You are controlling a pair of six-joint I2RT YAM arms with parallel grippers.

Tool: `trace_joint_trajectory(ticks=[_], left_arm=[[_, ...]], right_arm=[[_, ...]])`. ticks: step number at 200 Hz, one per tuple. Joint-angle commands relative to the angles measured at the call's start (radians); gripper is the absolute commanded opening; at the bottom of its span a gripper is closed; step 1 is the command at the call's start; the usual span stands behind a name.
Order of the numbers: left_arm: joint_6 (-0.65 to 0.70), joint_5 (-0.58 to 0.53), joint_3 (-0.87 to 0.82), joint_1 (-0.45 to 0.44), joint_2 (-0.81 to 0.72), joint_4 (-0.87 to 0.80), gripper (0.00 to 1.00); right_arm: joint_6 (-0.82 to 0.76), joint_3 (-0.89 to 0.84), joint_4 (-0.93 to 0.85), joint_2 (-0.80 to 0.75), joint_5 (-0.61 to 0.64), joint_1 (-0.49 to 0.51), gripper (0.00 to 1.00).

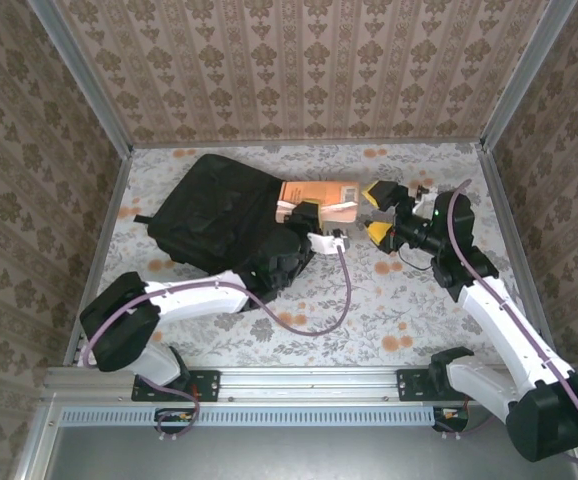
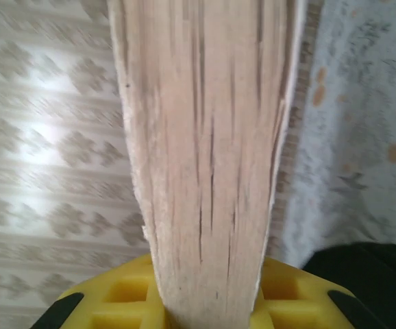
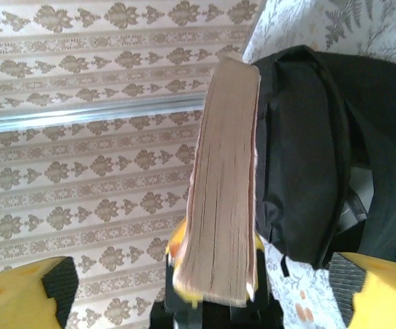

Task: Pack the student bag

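The student bag [image 1: 214, 215] lies flat on the far left half of the table [image 1: 419, 310]. The table has a pale floral cover with orange spots. Patterned papered walls [image 1: 299, 70] with metal corner rails enclose it on three sides. From the top view, the bag's long axis runs roughly diagonally, from far left toward near centre. I cannot tell which end is its top.

My left gripper [image 1: 307, 218] sits at the bag's right edge, over the black fabric. Its yellow fingers [image 2: 116, 301] are closed on a thick orange-covered book [image 1: 319, 192], with the page edges rising between them in the left wrist view. The book is held flat, just beside the bag's far right corner. Its long axis runs left to right, away from the bag.

My right gripper [image 1: 376, 212] is just beyond the book's right end, facing it and the bag behind. Its fingers [image 3: 27, 295] are spread wide and hold nothing.
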Motion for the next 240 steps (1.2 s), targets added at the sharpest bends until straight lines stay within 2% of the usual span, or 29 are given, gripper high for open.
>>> trace_joint_trajectory(ticks=[1,36,62,79,108,159,171,196,218,240], left_arm=[[0.268,-0.036,-0.012,-0.045,0.021,0.449,0.0],[0.336,-0.006,-0.024,-0.08,0.046,0.5,0.0],[0.352,0.001,-0.038,-0.085,0.041,0.498,0.0],[0.345,0.001,-0.046,-0.085,0.039,0.495,0.0],[0.346,0.012,-0.059,-0.091,0.035,0.487,0.0],[0.344,0.025,-0.076,-0.106,0.042,0.486,0.0],[0.341,0.024,-0.078,-0.109,0.044,0.485,0.0],[0.333,0.029,-0.083,-0.108,0.041,0.485,0.0],[0.324,0.03,-0.087,-0.108,0.042,0.482,0.21],[0.305,0.013,-0.078,-0.105,0.046,0.437,0.52]], right_arm=[[0.126,-0.026,0.136,0.029,-0.032,0.025,0.99],[0.081,-0.011,0.226,0.067,-0.053,0.04,0.96],[0.08,-0.04,0.309,0.068,-0.056,0.041,0.85],[0.048,-0.038,0.285,0.053,-0.047,0.034,0.75],[0.03,-0.034,0.295,0.039,-0.049,0.011,0.65],[-0.009,-0.01,0.328,0.06,-0.075,-0.019,0.65],[0.008,-0.009,0.364,0.074,-0.091,-0.022,0.58],[0.006,0.006,0.364,0.078,-0.113,-0.021,0.36],[-0.03,0.011,0.315,0.054,-0.108,-0.021,0.18],[-0.081,0.011,0.238,0.032,-0.091,-0.027,0.0]])
